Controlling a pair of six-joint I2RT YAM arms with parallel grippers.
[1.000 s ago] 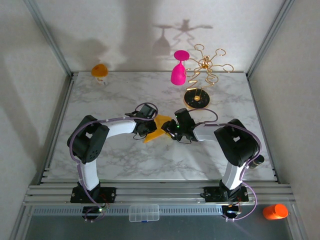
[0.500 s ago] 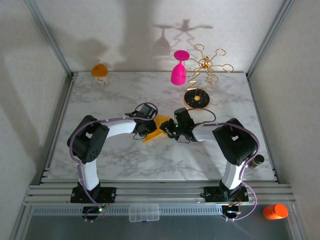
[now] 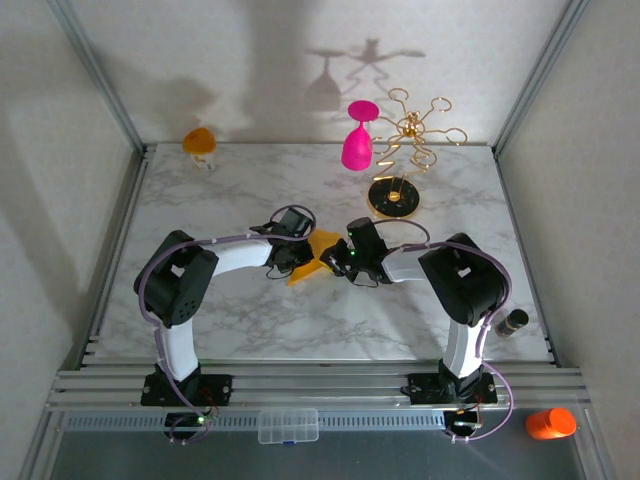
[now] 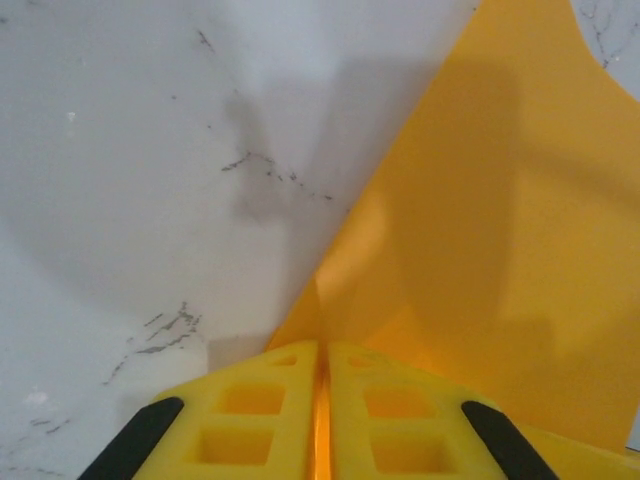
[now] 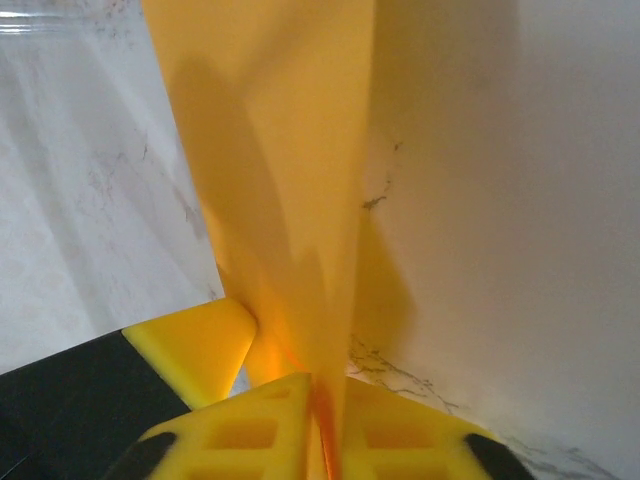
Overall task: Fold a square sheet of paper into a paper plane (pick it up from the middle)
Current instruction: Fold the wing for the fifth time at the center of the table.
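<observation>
Item: square sheet of paper (image 3: 312,262), mid-counter (image 3: 230,190), creased and held between my hands. Left hand (image 4: 322,365): clamped on its edge. Right hand (image 5: 325,405): clamped likewise. Outstanding, I judge: most folds; plane not yet formed.

Left gripper (image 4: 322,405) has its yellow fingers (image 4: 250,420) pinched together on the edge of the yellow-orange paper sheet (image 4: 480,230), with only a thin orange sliver showing in the seam. The sheet fans up and right from the pinch. Its shadow falls on the grey-veined white marble tabletop (image 4: 130,150) to the left.
</observation>
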